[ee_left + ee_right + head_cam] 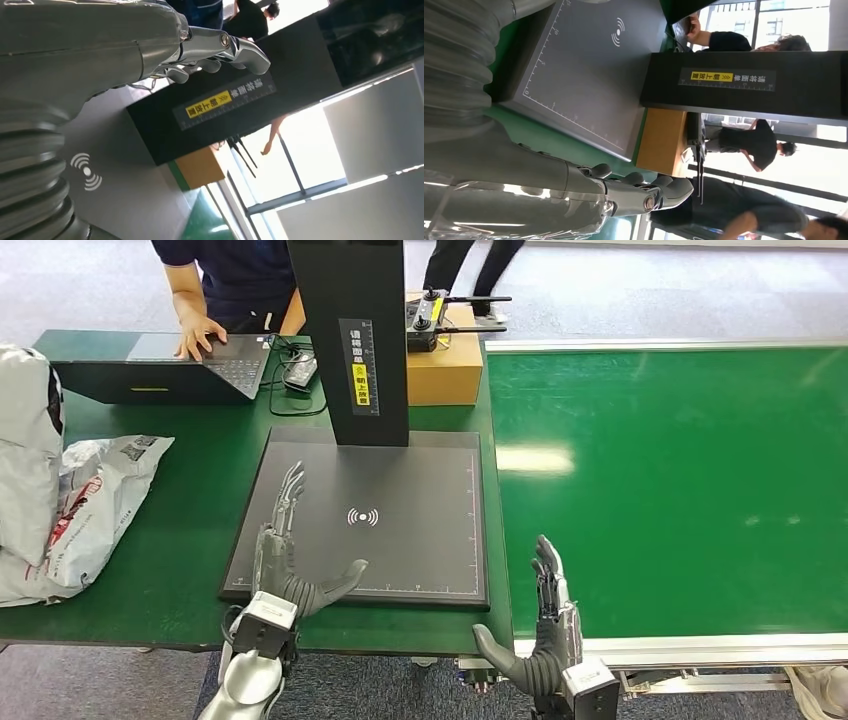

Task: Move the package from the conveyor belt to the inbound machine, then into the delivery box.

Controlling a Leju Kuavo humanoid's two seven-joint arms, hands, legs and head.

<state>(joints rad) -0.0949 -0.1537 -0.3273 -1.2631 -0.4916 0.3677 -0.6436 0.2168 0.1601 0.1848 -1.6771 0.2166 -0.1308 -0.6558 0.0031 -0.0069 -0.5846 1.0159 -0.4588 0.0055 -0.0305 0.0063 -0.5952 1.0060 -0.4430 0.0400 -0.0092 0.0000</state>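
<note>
1. From the head view we see our left hand (290, 550) spread flat and holding nothing over the inbound machine (400, 510), our right hand (545, 625) likewise spread and unladen at the conveyor belt (670, 490) edge, and packages (95, 510) on the bench (190, 540) far left.
2. At the left wrist, our fingers (225, 47) reach toward the machine's column (225, 110).
3. At the right wrist, fingers (644, 192) extend, holding nothing.

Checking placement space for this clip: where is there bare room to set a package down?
The green belt is bare. The scanner pad is free right of the left hand. Left table edge is crowded with white bags; the far side holds a laptop and cardboard box.
</note>
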